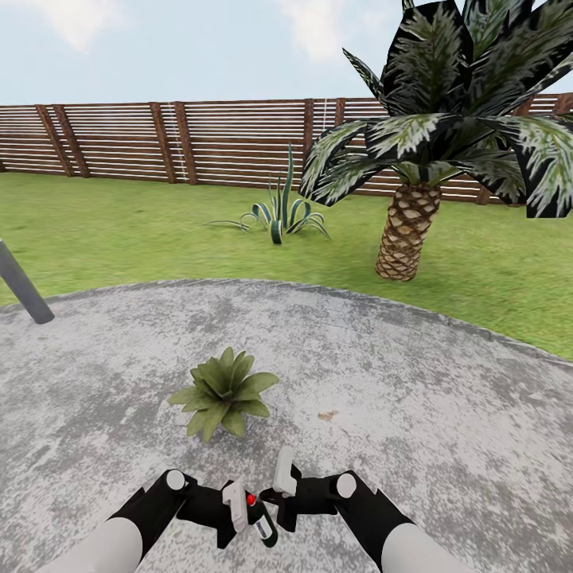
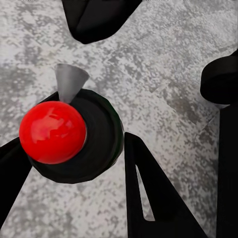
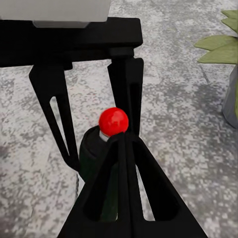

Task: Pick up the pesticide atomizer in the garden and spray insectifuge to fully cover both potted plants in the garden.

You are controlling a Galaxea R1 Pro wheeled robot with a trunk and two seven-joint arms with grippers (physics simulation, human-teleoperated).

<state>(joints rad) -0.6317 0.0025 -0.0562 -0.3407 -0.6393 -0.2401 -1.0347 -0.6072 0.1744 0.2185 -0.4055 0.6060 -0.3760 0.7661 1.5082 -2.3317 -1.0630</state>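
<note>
Grey mottled patio (image 1: 446,414), lawn (image 1: 119,231), slat fence (image 1: 223,139), palm (image 1: 410,231).

One atomizer (image 1: 263,521), one potted plant (image 1: 224,391)

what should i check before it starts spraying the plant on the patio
1. Bottle held: ok. The left gripper has the pesticide atomizer between its fingers, as the left wrist view also shows.
2. Right gripper at the bottle: ok, its fingers sit close to the red cap; whether it grips is unclear.
3. Target in view: ok. One potted plant stands on the patio just ahead of the grippers.
4. Nozzle aimed at the plant: cannot tell.
5. Second potted plant located: not needed, only one is to be sprayed.
6. Path to the plant: ok, bare paving between.
</note>
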